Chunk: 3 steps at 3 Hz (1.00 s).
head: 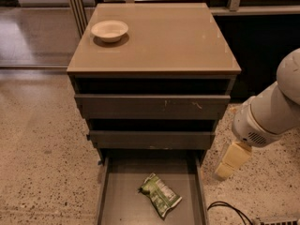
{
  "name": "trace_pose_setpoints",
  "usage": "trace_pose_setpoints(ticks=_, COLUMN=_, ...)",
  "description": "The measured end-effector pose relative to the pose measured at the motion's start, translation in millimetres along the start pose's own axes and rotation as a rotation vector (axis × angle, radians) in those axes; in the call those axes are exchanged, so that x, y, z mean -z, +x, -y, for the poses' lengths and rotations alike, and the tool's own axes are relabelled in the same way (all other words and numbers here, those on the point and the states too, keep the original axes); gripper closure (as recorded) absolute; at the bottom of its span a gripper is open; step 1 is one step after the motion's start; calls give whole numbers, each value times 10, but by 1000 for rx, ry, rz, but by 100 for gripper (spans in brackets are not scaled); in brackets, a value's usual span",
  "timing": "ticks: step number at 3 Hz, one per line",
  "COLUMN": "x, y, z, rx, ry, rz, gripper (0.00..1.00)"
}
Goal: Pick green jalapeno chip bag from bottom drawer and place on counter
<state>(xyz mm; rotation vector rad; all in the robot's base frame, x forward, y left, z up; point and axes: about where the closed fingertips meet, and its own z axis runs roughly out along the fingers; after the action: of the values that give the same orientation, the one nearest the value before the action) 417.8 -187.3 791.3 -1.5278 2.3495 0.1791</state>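
Likely light and crinkly, the bag [160, 194] in the drawer [125, 206] should be pinched mid-way by the gripper [230, 162] just outside it, whose gap cannot be told.

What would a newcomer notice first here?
The green jalapeno chip bag lies crinkled in the pulled-out bottom drawer, low in the view. The gripper hangs outside the drawer, to its right, above the floor. A white bowl sits on the counter, back left.
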Motion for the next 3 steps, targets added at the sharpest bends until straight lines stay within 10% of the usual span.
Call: trace_pose_setpoints(ticks=3, x=-1974, y=-27, z=-149, rx=-92, ry=-92, rz=65, gripper=0)
